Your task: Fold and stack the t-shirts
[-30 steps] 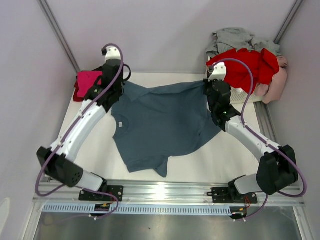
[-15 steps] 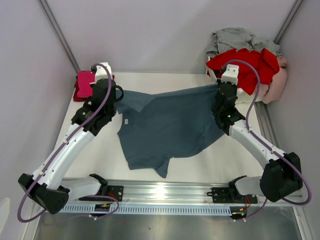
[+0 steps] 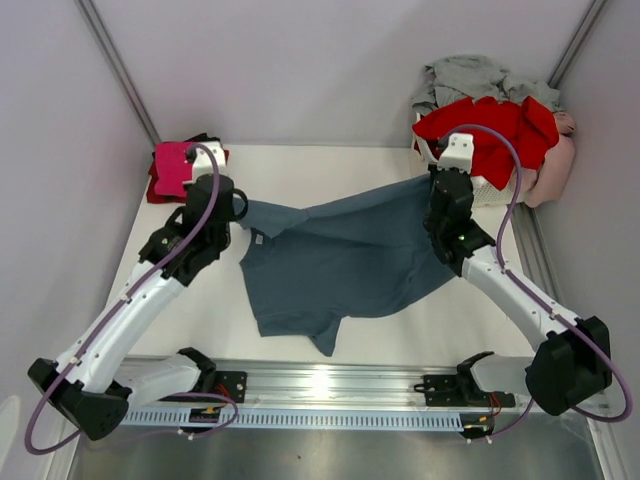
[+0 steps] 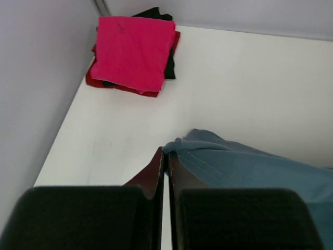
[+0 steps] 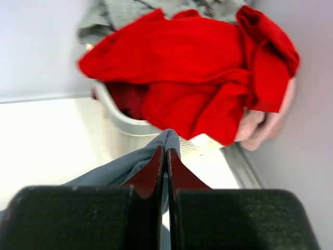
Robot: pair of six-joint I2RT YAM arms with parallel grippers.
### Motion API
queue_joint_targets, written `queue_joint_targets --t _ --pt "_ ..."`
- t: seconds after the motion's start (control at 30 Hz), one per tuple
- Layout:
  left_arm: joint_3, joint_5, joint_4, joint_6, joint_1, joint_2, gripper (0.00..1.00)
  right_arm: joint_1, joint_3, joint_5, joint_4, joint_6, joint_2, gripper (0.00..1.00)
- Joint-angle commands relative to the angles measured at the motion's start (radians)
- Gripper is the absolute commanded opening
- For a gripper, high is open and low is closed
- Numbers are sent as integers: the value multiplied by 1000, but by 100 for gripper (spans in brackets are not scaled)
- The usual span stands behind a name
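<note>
A slate blue-grey t-shirt hangs stretched between my two arms, its lower part lying on the white table. My left gripper is shut on the shirt's left edge. My right gripper is shut on its right edge. A folded stack with a magenta t-shirt on top sits in the far left corner; black and red layers show under it. Red, grey and pale pink t-shirts are heaped at the far right.
A white laundry basket stands at the far right corner under the heaped shirts. Grey walls close in the left, back and right sides. A metal rail runs along the near edge by the arm bases.
Both arms have drawn back toward the near side with the blue-grey shirt, the left one the most. The shirt's far edge has slid away from the back wall, and its body has bunched slightly.
</note>
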Motion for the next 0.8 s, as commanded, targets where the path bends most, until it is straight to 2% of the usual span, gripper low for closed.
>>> queue_joint_targets --t 0.0,0.17,0.6,0.77 --pt "-38 23 -67 -92 -76 -47 1 28 -1 -24 -10 42 -47 0" --pt "-89 109 -133 -204 -103 -78 1 39 -4 -22 -106 125 -64 0" --pt "-313 250 -187 -346 -120 -179 1 51 -137 -64 -273 355 -112 0" --pt "-337 303 -210 -420 -190 -179 1 66 -126 -30 -387 474 -112 0"
